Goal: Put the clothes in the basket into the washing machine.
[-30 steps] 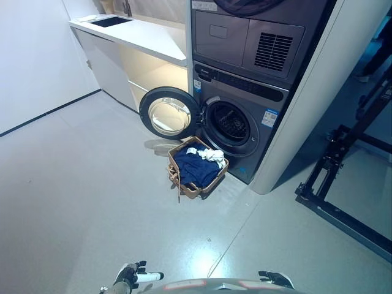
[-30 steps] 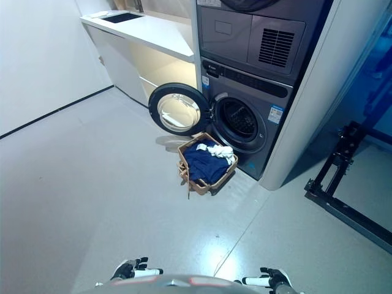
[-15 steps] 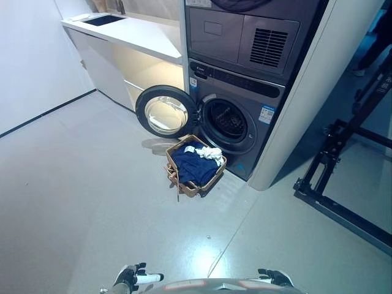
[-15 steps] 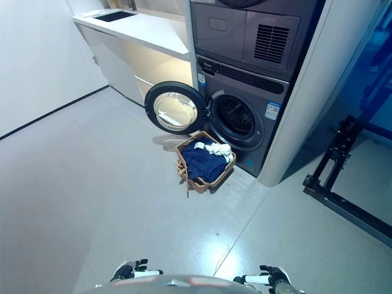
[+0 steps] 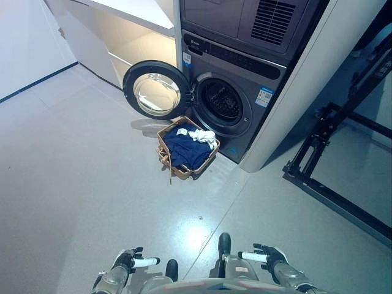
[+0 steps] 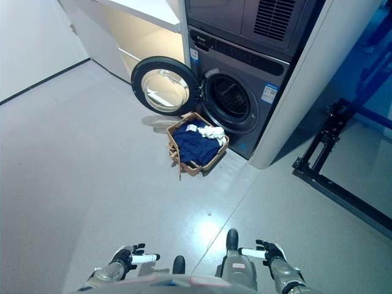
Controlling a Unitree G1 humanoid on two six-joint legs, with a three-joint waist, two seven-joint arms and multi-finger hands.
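I see the basket (image 5: 185, 150) on the floor (image 5: 73, 171) just before the washer (image 5: 228, 107), door (image 5: 156, 89) swung open to its left. Dark blue clothes (image 5: 185, 151) and a white cloth (image 5: 203, 135) lie inside it. Left hand (image 5: 127, 261) and right hand (image 5: 269, 256) hang low at the bottom edge, far from the basket, both relaxed, grasping nothing.

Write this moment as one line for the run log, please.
stage: approach | basket: on floor before washing machine, clothes inside | door: open | left hand: low, empty | right hand: low, empty
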